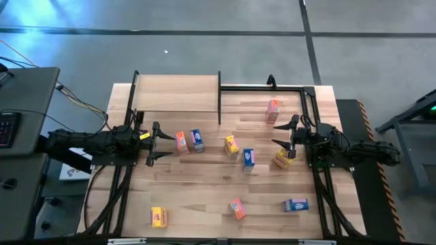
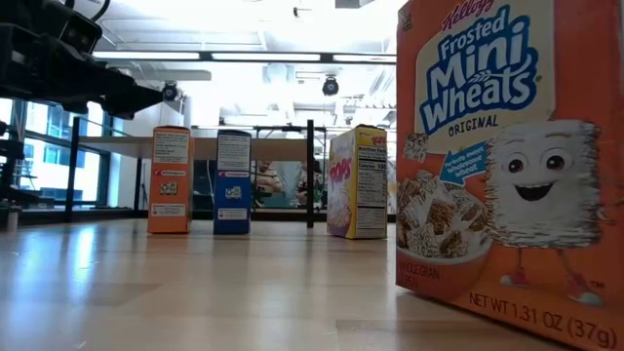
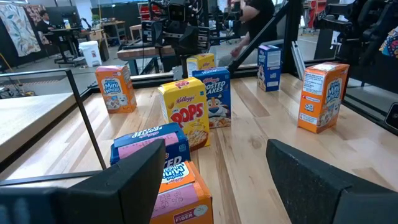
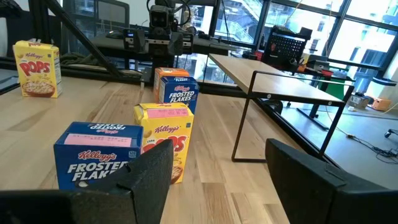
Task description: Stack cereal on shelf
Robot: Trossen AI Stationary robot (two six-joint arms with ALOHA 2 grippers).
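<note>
Tabletop (image 1: 204, 184) light wood, cereal boxes (image 1: 248, 157) scattered; shelf (image 1: 177, 92) bare; grey floor (image 1: 204, 41) beyond. Both grippers (image 1: 151, 143) (image 1: 281, 134) released, holding nothing.

Both arms are lying low along the bench's 2 side edges, reaching inward. The left gripper (image 1: 155, 143) and right gripper (image 1: 285, 133) are holding their fingers spread, gripping nothing.

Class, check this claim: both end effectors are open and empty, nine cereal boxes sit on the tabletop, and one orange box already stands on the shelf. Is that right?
Not quite. The high view shows the shelf bare: no box stands on it. The rest holds: the left end effector and right end effector are open and empty, and all nine cereal boxes, such as the orange one, are on the tabletop.
</note>
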